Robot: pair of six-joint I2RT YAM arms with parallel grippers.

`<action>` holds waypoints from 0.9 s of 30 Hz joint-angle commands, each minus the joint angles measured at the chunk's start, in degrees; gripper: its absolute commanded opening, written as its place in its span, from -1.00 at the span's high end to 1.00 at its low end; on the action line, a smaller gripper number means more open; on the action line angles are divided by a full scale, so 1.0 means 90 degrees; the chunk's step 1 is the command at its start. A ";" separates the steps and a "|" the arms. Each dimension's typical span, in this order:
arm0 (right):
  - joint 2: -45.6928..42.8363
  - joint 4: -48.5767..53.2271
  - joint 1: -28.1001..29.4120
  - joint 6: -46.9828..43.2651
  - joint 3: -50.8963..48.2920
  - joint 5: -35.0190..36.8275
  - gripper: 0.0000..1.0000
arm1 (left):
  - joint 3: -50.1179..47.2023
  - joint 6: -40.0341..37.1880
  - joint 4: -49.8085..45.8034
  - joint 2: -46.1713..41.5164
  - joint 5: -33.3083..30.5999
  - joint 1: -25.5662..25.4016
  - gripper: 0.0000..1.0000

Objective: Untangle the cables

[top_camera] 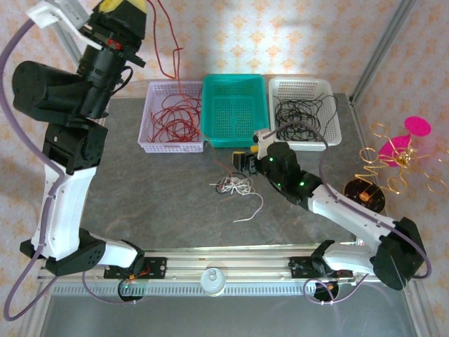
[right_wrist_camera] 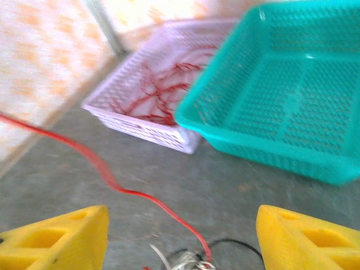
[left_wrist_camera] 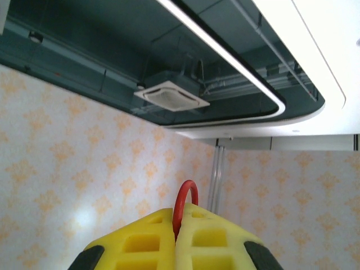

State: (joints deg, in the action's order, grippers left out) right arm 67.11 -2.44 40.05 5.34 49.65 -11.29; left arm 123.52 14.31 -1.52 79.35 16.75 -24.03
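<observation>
Left tool (left_wrist_camera: 177, 218), upper left in top view, clamped on thin red cable (left_wrist_camera: 185, 182). Right tool (right_wrist_camera: 181, 239) wide open and empty over knotted white-black cable clump (top_camera: 236, 186), mid-frame. Risk: the unpinned clump drags or tightens if red pulls.

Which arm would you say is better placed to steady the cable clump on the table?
Right: the open right gripper hovers at the clump; the left gripper is high up, shut on the red cable.
</observation>
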 commanded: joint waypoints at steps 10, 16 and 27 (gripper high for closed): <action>0.1268 0.0349 -0.0026 0.1708 0.3894 -0.2069 -0.36 | -0.0932 0.0571 -0.0634 -0.0280 0.0630 -0.0010 1.00; 0.1789 0.0404 -0.0026 0.2445 0.5043 -0.2997 -0.27 | -0.1623 0.0549 -0.0674 -0.0432 0.0744 -0.0008 1.00; 0.1843 -0.0147 -0.0026 0.3240 0.4894 -0.3203 -0.26 | -0.2111 0.0520 -0.0684 -0.0506 0.0743 -0.0012 1.00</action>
State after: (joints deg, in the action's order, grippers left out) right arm 83.42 -1.43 40.05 32.23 93.36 -38.96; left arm 104.51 18.57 -8.43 76.42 22.09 -24.03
